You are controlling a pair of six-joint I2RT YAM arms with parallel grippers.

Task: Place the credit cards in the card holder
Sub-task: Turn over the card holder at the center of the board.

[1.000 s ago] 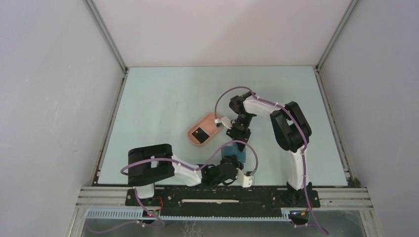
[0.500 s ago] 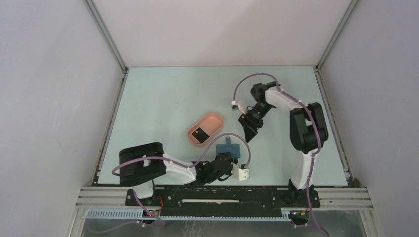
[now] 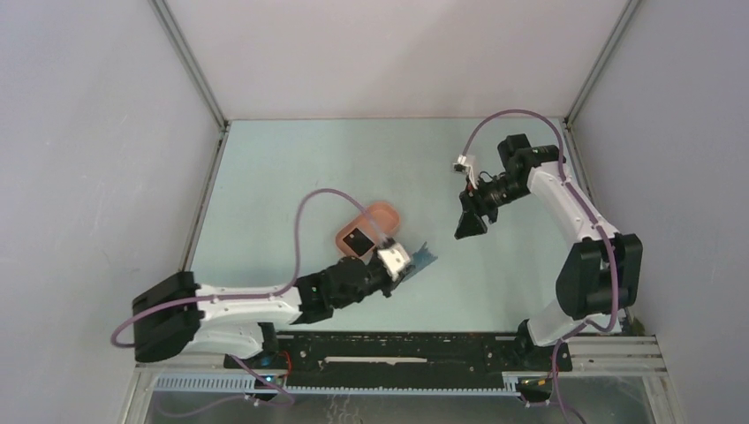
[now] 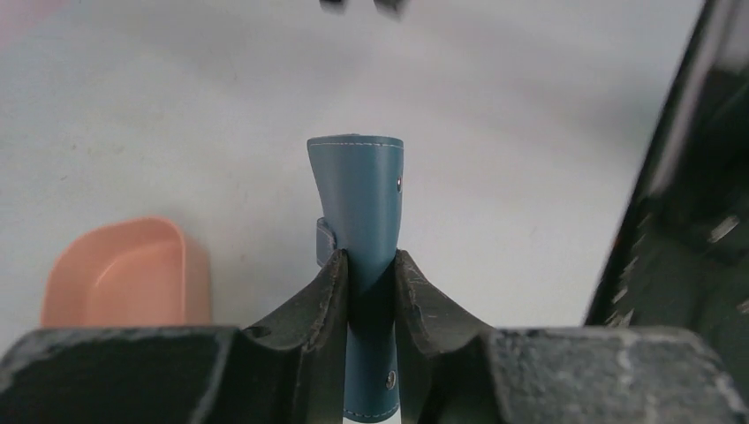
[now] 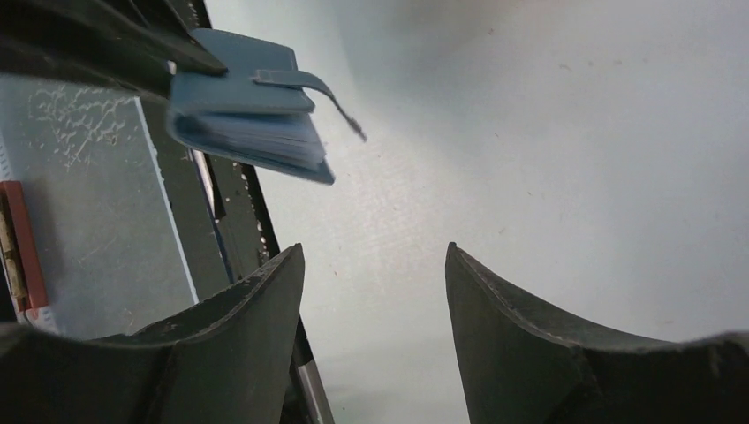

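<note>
1. Far left, at the near edge: black-and-white left arm [image 3: 247, 305], stretched low over the pale green table [image 3: 291, 168] toward the middle, with a purple cable looping above it.
2. Next over: shallow pink oval plastic tray [image 3: 386, 210], lying on the table just behind that arm's wrist. Inside it, flat at the nearer end, one small black rectangular card [image 3: 357, 239].
3. Just right of the tray's near end: left gripper [image 3: 402, 262], narrowed down onto the small blue folding wallet [image 3: 424, 258]. Pinched between both dark fingers [image 4: 322, 296] in the left wrist view, with no gap on either side.
4. Wallet folded shut and held edge-on, most of its length sticking out past the fingertips. Small tab showing on its left side in the left wrist view. From the right wrist camera, seen with a strap tab curling off the top and stacked inner edges along one side. Apparently lifted off the table, near the tray; contact between the two impossible to tell.
5. Well apart to the right and farther back: right gripper [image 3: 468, 225], tips angled down toward the wallet, spread wide, with nothing between them but bare table.
6. Far right: right arm [image 3: 574, 212], rising from its base at the near edge and arching back over the table.
</note>
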